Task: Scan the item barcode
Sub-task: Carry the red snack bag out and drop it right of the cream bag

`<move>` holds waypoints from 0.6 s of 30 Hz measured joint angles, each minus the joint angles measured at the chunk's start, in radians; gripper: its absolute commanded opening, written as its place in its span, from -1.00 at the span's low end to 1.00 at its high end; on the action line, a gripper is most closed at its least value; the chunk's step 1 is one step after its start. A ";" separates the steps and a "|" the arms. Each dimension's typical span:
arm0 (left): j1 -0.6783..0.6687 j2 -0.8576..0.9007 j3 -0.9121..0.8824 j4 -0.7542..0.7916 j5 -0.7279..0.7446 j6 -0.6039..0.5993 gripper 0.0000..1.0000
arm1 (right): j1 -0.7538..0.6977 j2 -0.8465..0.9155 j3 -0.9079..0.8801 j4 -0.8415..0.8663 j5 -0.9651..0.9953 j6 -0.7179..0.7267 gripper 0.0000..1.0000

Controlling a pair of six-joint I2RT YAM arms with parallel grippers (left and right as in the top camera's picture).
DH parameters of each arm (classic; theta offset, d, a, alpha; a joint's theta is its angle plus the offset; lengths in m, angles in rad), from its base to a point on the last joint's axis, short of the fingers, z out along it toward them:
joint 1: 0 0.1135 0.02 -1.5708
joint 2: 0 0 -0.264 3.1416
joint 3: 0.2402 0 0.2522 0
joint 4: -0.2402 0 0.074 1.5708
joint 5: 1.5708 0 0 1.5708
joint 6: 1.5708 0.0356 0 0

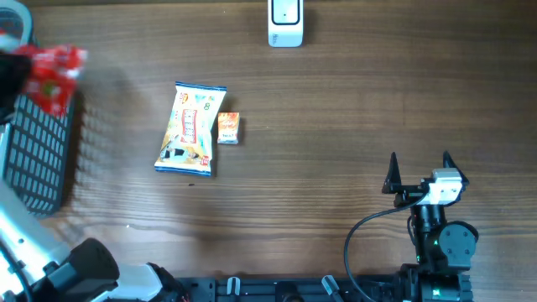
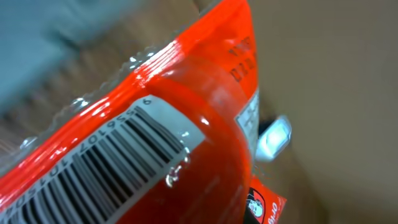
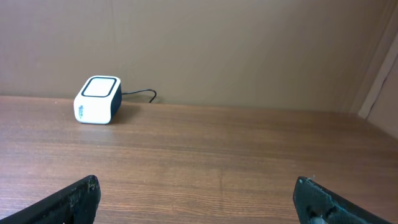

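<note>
at 10 o'clock in the overhead view the left gripper [image 1: 21, 80] is clamping a glossy red plastic snack packet [image 1: 52, 74], barcode [image 2: 93, 168] showing, while the white box scanner [image 1: 285, 23] is sitting well apart toward its 3 o'clock and the right gripper [image 1: 419, 165] is hanging wide open, empty.

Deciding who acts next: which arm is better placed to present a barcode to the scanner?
Left. The left gripper is shut on the red packet, barcode visible; the right gripper stands open and empty.

Overhead top-down, right wrist shares scanner [image 1: 285, 23]
</note>
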 measured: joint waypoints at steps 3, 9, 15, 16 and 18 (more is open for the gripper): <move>-0.108 0.037 0.000 -0.075 -0.010 0.044 -0.92 | 0.000 0.000 0.000 0.000 0.000 0.000 0.99; -0.314 0.184 0.000 -0.161 -0.101 0.077 -0.92 | 0.000 0.000 0.000 0.000 0.000 0.000 1.00; -0.466 0.333 0.000 -0.166 -0.205 0.083 -0.92 | 0.000 0.000 0.000 0.000 0.000 0.000 0.99; -0.481 0.351 0.000 -0.166 -0.213 0.084 -0.92 | 0.000 0.000 0.000 0.000 0.000 0.000 0.99; -0.518 0.393 0.000 -0.158 -0.229 0.085 -0.92 | 0.000 0.000 0.000 0.000 0.000 0.000 0.99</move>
